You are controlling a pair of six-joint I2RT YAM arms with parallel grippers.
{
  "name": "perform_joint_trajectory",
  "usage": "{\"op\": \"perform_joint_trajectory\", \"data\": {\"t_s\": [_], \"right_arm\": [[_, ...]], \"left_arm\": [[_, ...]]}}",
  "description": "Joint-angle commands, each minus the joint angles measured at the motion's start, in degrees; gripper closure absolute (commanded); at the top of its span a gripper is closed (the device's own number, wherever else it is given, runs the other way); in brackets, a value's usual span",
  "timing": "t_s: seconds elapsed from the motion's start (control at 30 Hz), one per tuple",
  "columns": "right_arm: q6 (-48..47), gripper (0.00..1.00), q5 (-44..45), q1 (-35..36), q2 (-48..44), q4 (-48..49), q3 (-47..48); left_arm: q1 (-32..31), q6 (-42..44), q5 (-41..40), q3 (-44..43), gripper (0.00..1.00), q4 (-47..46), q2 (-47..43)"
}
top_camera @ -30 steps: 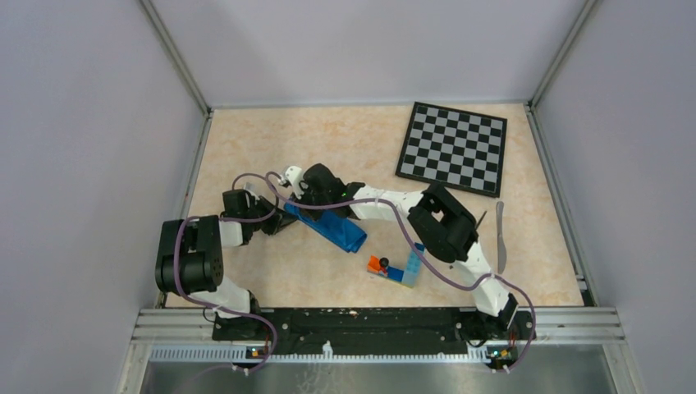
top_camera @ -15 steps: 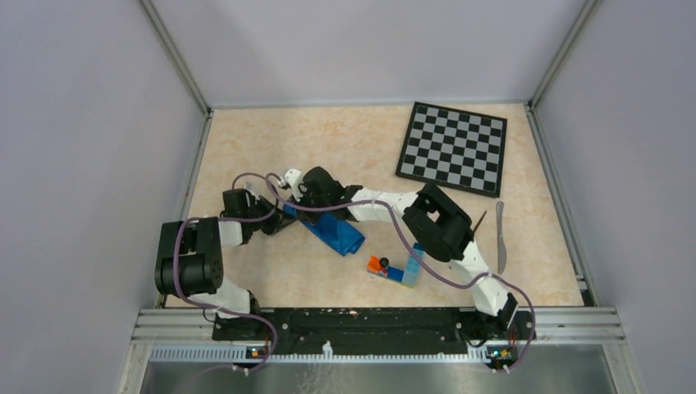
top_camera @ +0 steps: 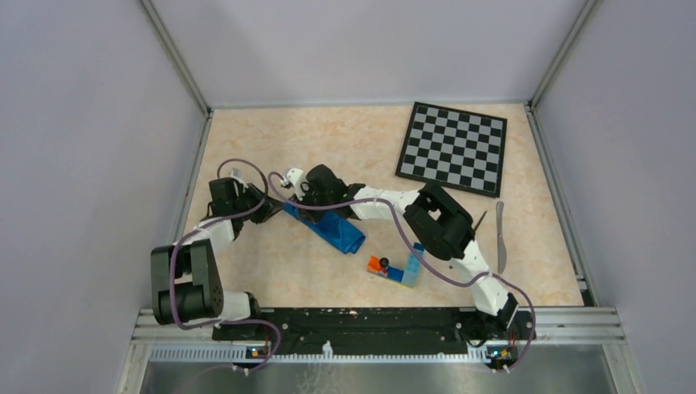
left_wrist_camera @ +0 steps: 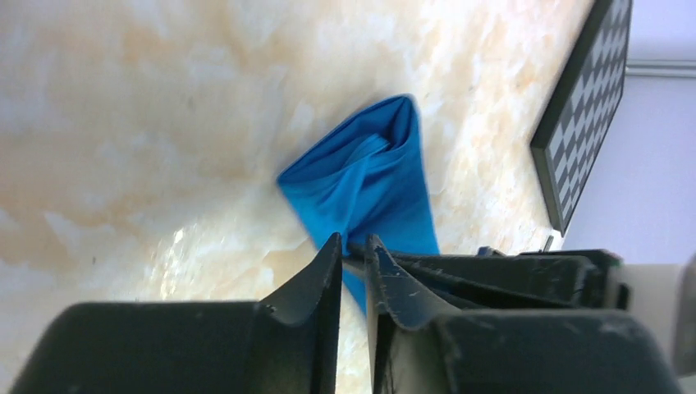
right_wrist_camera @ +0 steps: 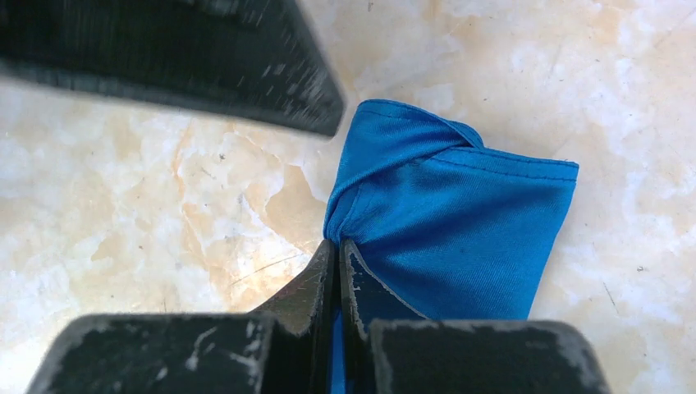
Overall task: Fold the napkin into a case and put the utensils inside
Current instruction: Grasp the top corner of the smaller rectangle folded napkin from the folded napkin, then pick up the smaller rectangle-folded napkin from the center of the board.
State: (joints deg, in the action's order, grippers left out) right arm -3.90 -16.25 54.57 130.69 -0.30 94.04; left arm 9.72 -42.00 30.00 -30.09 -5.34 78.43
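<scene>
Left of centre in the overhead view, the left gripper (top_camera: 271,207) sat just beside the one bunched blue napkin (top_camera: 332,228); its own camera showed its fingers (left_wrist_camera: 324,279) slightly parted, the cloth beyond their tips. The right gripper (right_wrist_camera: 338,246), seen close, had its fingers pressed together, pinching the napkin's edge. Only the overhead view showed one fork (top_camera: 479,222) and one knife (top_camera: 500,238) at the right, below one chessboard (top_camera: 453,148).

Bunched blue napkin (top_camera: 332,227); fork (top_camera: 478,223), knife (top_camera: 500,238) rightward
</scene>
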Motion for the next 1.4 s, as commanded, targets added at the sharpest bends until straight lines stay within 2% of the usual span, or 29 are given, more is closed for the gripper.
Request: {"op": "perform_joint_trajectory", "data": {"t_s": [0.0, 0.1, 0.37, 0.6, 0.63, 0.7, 0.8, 0.9, 1.17, 1.37], "right_arm": [[-0.41, 1.0, -2.32, -0.48, -0.95, 1.65, -0.79], [-0.25, 1.0, -2.38, -0.51, -1.05, 1.93, -0.77], [-0.12, 1.0, -3.42, -0.51, -0.71, 2.11, -0.63], [-0.7, 1.0, -1.62, -0.51, -1.27, -0.84, 0.75], [-0.97, 0.97, -0.54, -0.45, -2.06, -2.27, 0.93], [-1.99, 0.83, 2.63, -0.14, -4.51, -4.33, -0.19], [-4.48, 0.51, 5.73, 0.48, -10.91, -1.3, -7.66], [-6.57, 0.41, 8.37, 1.14, -14.06, -1.02, -11.3], [-9.14, 0.38, 12.37, 3.58, -13.49, -1.09, -12.99], [-8.5, 0.48, 15.12, 4.69, -10.63, -2.67, -11.01]], "left_arm": [[0.46, 0.75, 2.27, -5.9, 0.84, 0.01, 2.62], [0.28, -1.19, 3.81, -5.76, 0.89, -3.1, 5.02], [-0.72, -2.97, 7.03, -4.6, 0.92, -10.64, 11.33], [-2.34, -3.58, 4.15, -5.94, 0.96, -12.33, 22.19], [-2.39, -3.6, 3.53, -5.95, 0.97, -11.8, 23.2], [-2.29, -2.89, 1.9, -5.84, 0.98, -10.35, 24.06], [-2.29, -1.79, -0.56, -6.66, 1.0, -7.04, 23.21], [-2.17, -0.97, -0.81, -7.88, 1.0, -4.32, 23.12], [-2.25, -1.77, 0.55, -8.35, 1.0, -4.31, 23.85], [-2.3, -1.87, 1.04, -8.76, 1.0, -4.18, 23.68]]}}
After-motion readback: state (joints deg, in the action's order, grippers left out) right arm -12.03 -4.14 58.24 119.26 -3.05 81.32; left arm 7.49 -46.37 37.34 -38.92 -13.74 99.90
